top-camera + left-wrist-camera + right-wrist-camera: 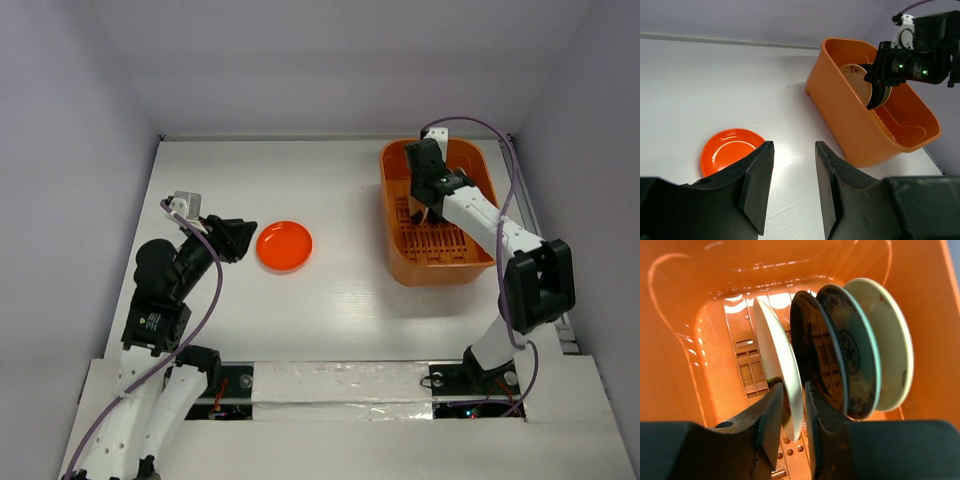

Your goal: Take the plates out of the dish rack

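Right hand (pixel 792 392) straddles cream plate (pixel 774 347); contact unclear

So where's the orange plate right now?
Top view: the orange plate lies on the table, left of centre, just beside the left gripper, far from the dish rack.

Bright orange rectangular plastic dish rack (pixel 440 272) at far right of the surface (pixel 350 200). Inside, upright on edge, side by side: cream round plate (pixel 775 350), glossy black plate (pixel 812 340), dark patterned plate (pixel 855 350), pale cream plate (pixel 892 340). Orange-red plate (pixel 284 246) flat, well left.
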Controlling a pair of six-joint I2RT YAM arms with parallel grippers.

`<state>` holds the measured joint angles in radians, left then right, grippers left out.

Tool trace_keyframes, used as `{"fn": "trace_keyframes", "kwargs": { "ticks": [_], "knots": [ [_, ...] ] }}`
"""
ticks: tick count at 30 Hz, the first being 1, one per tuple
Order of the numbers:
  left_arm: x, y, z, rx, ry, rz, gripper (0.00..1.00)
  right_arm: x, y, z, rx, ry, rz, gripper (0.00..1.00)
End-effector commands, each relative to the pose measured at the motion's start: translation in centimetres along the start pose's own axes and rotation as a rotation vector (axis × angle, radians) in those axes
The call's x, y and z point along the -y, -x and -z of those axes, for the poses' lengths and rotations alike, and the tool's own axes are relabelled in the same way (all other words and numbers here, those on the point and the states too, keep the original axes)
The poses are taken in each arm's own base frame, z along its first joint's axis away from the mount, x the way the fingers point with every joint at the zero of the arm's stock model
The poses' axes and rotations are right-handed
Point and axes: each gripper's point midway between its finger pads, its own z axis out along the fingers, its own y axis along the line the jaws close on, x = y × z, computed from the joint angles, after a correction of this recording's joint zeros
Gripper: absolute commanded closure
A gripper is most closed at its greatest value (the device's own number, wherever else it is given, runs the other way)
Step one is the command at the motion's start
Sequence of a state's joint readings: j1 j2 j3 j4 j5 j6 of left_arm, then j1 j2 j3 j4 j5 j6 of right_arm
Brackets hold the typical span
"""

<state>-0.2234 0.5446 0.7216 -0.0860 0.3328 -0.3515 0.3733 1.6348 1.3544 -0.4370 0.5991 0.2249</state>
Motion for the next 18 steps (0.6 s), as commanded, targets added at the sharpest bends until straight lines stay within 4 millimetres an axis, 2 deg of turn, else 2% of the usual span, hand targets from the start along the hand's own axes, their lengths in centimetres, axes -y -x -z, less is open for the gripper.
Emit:
{"fn": "trace_keyframes", "kwargs": {
  "ticks": [1,5,7,12,18],
  "knots": [
    [1.5,2.1,0.2,0.069,-0.054,-0.035,0.65,0.3,1.1,-0.4,0.006,-0.035,0.012,0.72],
    [1.5,2.2,0.4,0.074,-0.05,-0.036,0.65,0.7,1.1,-0.8,-0.008,-0.072,0.03,0.78],
    [1.5,2.2,0.4,0.075,-0.052,-0.036,0.65,0.7,1.5,-0.6,0.0,-0.073,0.031,0.83],
    [1.7,2.0,0.3,0.068,-0.059,-0.035,0.65,1.0,2.3,-0.2,0.007,-0.074,0.052,0.88],
    [1.6,2.0,0.2,0.067,-0.058,-0.033,0.64,1.4,3.7,1.0,0.037,-0.099,0.094,0.95]
  ]
}}
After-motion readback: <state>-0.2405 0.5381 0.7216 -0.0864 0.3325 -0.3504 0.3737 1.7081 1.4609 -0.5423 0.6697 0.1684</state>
